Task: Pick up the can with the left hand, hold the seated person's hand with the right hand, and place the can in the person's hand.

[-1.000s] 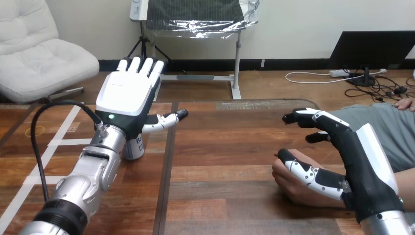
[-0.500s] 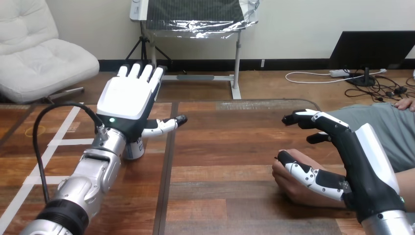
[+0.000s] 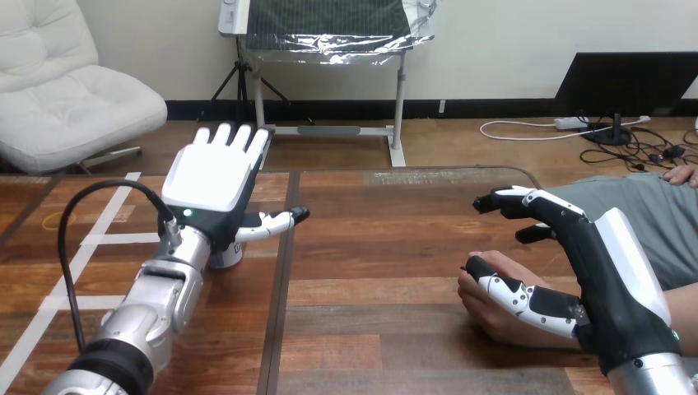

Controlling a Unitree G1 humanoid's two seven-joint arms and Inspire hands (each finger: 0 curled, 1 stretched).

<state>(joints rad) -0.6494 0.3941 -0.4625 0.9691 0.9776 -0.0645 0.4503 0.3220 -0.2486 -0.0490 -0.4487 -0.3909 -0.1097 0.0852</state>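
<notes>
Left hand [image 3: 212, 177], fingers straight, directly over the mostly hidden can [image 3: 228, 255].

A white armchair [image 3: 74, 99] is sitting beyond the wooden table's [image 3: 395, 247] far left corner. A foil-covered panel [image 3: 329, 25] is standing beyond its far edge, and a black screen [image 3: 625, 82] is resting beyond its far right corner.

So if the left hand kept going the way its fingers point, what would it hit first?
Likely nothing: the left hand is open, fingers pointing toward the far edge of the table over bare wood. The can sits under the palm, not ahead. Depth is unclear.
</notes>
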